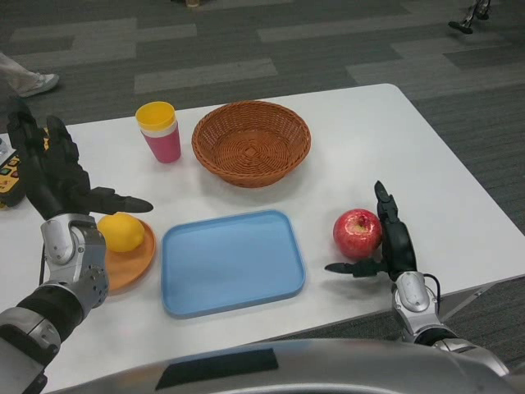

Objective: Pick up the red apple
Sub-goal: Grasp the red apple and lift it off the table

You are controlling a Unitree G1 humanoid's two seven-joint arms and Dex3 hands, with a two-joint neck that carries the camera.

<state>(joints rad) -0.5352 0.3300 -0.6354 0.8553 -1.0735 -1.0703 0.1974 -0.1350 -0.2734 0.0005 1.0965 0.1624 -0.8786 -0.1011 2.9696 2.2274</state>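
Right hand spread, holding nothing, cupped just right of red apple; left hand spread, empty, well apart.

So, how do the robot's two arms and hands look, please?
Both forearms are silver metal with rounded, segmented wrist housings. Each ends in a black many-fingered hand: the left hand looks larger in this view, the right hand slimmer. A thin black cable runs beside each wrist.

Blue tray flanks apple.
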